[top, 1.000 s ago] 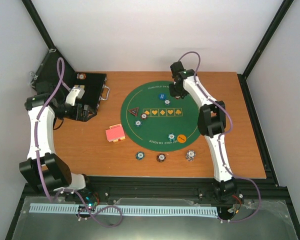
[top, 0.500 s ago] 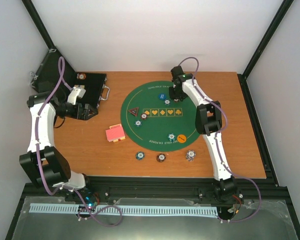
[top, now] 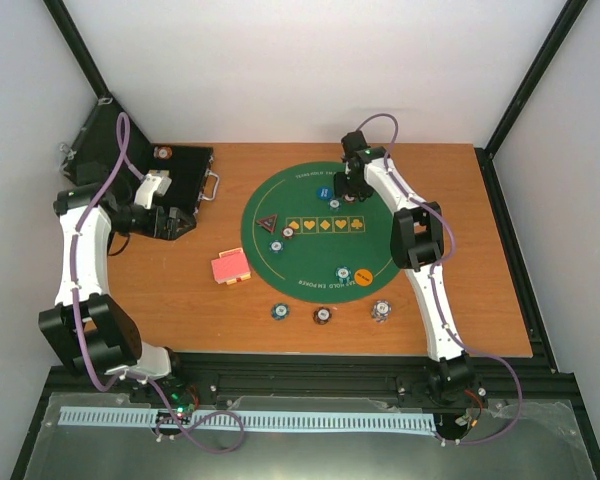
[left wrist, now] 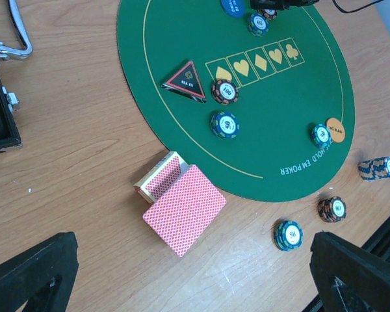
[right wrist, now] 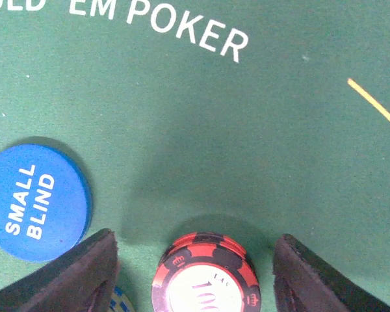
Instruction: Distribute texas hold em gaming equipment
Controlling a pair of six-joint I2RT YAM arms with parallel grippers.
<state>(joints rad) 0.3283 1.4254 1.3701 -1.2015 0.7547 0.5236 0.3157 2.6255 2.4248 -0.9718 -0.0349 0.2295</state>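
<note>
At far side of mat (right wrist: pixel 260 117): right gripper (right wrist: pixel 195 239) low, jaws parted around red chip (right wrist: pixel 205 279), with a sliver of felt either side and no touch. Blue button (right wrist: pixel 36 201) just beside one finger. Beside case (left wrist: pixel 0 123): left gripper (left wrist: pixel 192 260), spread wide, holding nothing. Cards (left wrist: pixel 182 208) on bare table (top: pixel 480 300), just off mat's near-left rim. Three chip stacks (left wrist: pixel 288 234) between near rim and table's front edge. Bare strip along mat's right side.
</note>
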